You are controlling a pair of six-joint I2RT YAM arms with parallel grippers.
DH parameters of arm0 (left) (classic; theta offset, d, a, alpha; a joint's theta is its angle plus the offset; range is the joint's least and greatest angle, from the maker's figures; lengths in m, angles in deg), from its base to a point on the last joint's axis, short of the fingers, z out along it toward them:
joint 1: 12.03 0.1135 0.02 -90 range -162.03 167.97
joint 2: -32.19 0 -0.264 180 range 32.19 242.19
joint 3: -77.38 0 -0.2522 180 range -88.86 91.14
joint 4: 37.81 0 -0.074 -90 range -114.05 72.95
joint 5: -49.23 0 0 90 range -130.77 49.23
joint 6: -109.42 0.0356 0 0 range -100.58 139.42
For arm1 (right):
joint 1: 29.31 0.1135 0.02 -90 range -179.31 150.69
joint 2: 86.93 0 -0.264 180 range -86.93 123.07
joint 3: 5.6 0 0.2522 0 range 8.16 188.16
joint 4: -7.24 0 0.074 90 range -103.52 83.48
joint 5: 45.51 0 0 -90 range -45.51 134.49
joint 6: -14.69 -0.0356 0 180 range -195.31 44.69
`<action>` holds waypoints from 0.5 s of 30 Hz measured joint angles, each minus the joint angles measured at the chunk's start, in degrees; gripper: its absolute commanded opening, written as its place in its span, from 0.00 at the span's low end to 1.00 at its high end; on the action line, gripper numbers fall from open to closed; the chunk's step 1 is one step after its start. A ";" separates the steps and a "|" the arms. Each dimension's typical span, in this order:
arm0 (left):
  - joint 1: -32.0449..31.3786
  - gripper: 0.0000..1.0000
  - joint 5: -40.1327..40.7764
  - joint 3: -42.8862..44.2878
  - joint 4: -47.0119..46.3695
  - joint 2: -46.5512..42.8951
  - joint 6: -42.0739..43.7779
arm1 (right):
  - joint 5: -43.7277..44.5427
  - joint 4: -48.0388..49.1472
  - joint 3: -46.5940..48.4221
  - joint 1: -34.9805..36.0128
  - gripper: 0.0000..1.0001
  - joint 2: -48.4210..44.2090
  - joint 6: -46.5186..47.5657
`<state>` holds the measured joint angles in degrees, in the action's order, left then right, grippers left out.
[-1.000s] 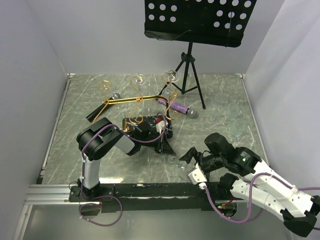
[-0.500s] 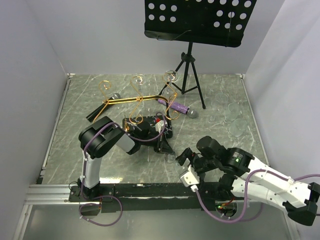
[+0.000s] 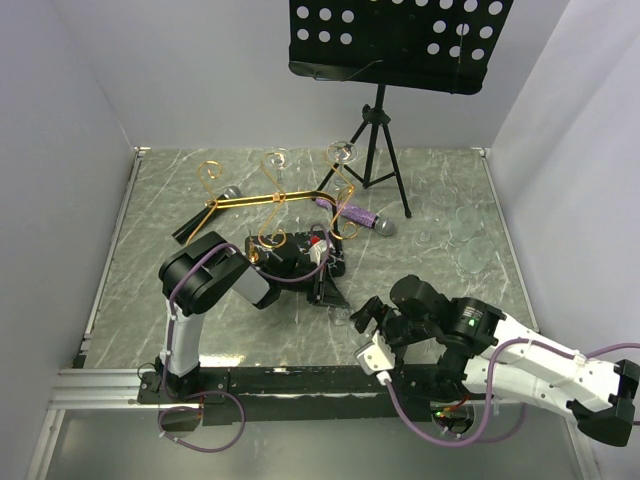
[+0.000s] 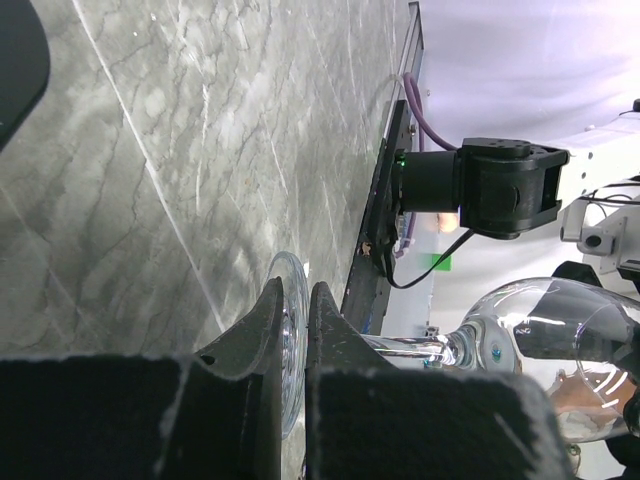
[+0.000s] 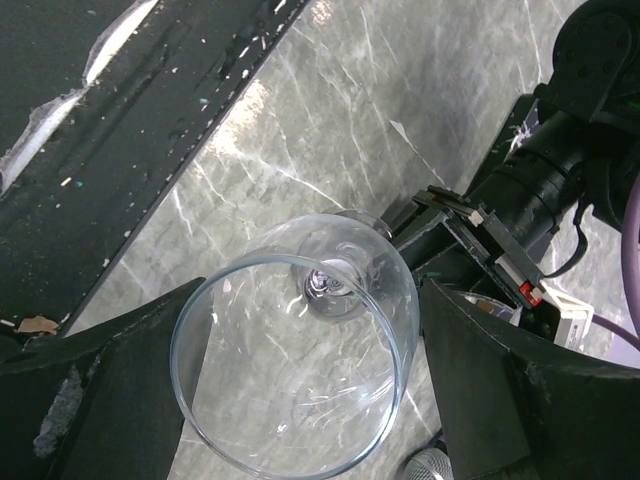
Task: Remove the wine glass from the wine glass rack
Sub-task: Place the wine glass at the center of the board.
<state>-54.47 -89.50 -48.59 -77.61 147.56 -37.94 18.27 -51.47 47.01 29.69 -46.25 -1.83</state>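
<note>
Since the previous second the right gripper (image 3: 366,328) has shifted left across the lower centre of the overhead view, while the left arm has held its place. Left gripper (image 4: 297,330): jaws pressed almost together, pinching the foot (image 4: 286,292) of the wine glass (image 5: 300,400). Right jaws are spread wide either side of the bowl (image 5: 260,420); whether they press it cannot be told. The glass lies sideways between both grippers, off and well apart from the wine glass rack (image 3: 270,200).

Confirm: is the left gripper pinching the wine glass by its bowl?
No, the left gripper is shut on the wine glass's foot, not its bowl.
</note>
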 measured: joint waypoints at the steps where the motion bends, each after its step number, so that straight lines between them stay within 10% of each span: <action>1: 0.04 0.01 0.00 0.00 0.00 0.00 -0.15 | 0.22 0.17 -0.04 0.11 0.86 0.02 -0.11; 7: 0.22 0.04 -0.04 0.02 0.02 0.02 -0.15 | 1.46 1.22 -0.61 0.55 0.71 0.48 -0.92; 11: 0.31 0.59 -0.13 1.05 1.92 0.02 0.85 | 2.36 1.55 -0.55 0.85 0.60 0.74 -2.10; 15: -0.15 0.76 0.63 2.29 3.52 -0.07 1.44 | 4.92 1.66 0.96 0.85 0.56 1.27 -4.52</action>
<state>-54.62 -88.86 -46.30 -74.09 147.50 -36.50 23.19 -49.81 47.97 30.54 -44.98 -6.36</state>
